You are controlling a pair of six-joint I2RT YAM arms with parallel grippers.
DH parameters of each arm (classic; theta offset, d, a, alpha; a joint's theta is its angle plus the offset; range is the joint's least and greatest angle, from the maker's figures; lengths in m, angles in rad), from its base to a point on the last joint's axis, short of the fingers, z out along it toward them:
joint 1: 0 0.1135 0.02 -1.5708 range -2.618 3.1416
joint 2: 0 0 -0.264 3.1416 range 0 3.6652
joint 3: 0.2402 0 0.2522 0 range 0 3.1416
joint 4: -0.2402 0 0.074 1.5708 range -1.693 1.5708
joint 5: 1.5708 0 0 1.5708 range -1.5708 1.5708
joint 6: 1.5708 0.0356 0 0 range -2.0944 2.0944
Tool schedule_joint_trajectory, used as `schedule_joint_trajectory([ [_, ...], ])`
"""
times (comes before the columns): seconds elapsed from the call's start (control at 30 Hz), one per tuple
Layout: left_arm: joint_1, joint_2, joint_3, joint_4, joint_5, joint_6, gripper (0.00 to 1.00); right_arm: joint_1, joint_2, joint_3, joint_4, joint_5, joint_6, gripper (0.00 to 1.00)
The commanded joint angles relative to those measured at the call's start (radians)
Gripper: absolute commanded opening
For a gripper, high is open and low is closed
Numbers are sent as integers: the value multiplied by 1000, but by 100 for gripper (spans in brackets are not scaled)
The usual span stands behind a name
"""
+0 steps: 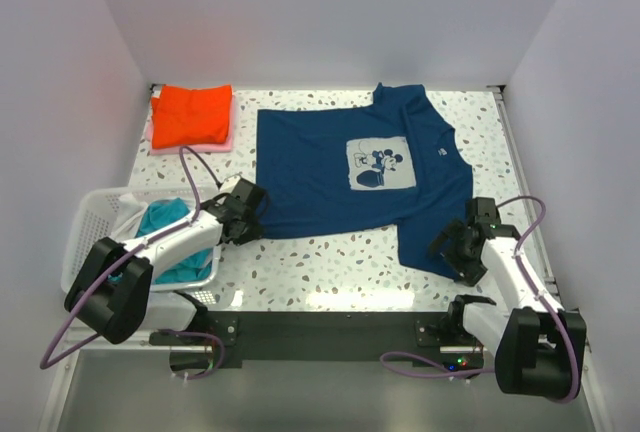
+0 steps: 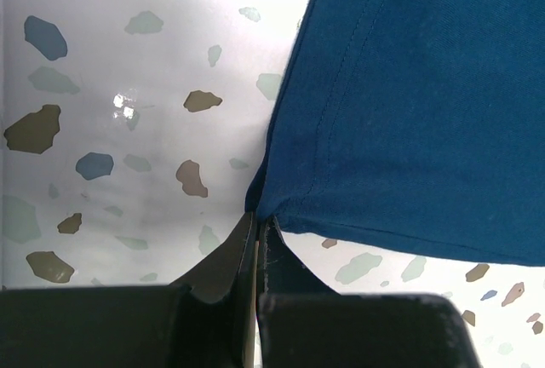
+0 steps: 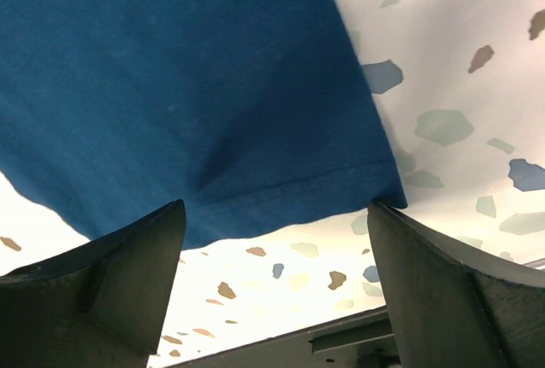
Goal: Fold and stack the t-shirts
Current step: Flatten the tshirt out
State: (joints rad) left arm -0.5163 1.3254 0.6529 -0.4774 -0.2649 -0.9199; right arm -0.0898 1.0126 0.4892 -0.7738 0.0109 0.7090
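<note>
top view: the navy t-shirt (image 1: 350,167) lies spread flat, print up, in the middle of the speckled table (image 1: 330,267).
left gripper (image 2: 258,230): clamped tight on the navy t-shirt's near left corner, with a pinch of hem between the tips.
right gripper (image 3: 274,215): jaws wide apart and holding nothing; the stitched edge at the shirt's near right corner lies between the two fingers.
folded stack: the orange t-shirt (image 1: 192,115) sits folded at the far left corner, on top of the pink t-shirt (image 1: 225,142), which shows only as a thin strip.
basket (image 1: 80,237): white, at the near left beside the left arm, with the teal and white t-shirts (image 1: 165,220) crumpled inside.
handling: the cloth looks light, soft and limp; it would likely sag and crease if lifted by one point.
where to hold: probably the corners, on the stitched hem where the cloth is doubled, with both corners raised together so the edge keeps straight.
count: five t-shirts, one each of navy, orange, pink, teal and white; one basket; two grippers.
</note>
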Motion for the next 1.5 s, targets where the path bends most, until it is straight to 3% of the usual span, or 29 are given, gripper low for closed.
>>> schedule_joint_trajectory([
  [0.0, 9, -15, 34, 33, -5, 21, 0, -1, 27, -23, 86, 38, 56, 88],
  [0.17, 9, -6, 44, 22, -11, 16, 0, -1, 57, -38, 128, 55, 53, 79],
  [0.37, 9, -3, 57, 5, -11, 12, 0, -1, 54, -34, 133, 40, 32, 55],
  [0.47, 9, 1, 56, 10, -2, 9, 0, -1, 18, -41, 119, 26, 20, 36],
  [0.5, 9, 3, 56, 14, 3, 13, 0, -1, 11, -44, 116, 24, 18, 23],
  [0.57, 9, 12, 60, 10, 9, 16, 0, -1, -17, -43, 104, 17, 6, 12],
  [0.6, 9, 12, 60, 8, 10, 15, 0, -1, -25, -38, 94, 15, 0, 0],
  [0.83, 9, -21, 51, -20, 30, 4, 0, 1, -121, 46, -39, -49, -6, 0],
  [1.03, 9, -75, 34, -75, 39, -30, 0, 1, -224, 176, -238, 6, -52, 0],
  [1.47, -2, -268, -58, -145, 64, -97, 0, 16, -370, 310, -509, 38, -75, 0],
])
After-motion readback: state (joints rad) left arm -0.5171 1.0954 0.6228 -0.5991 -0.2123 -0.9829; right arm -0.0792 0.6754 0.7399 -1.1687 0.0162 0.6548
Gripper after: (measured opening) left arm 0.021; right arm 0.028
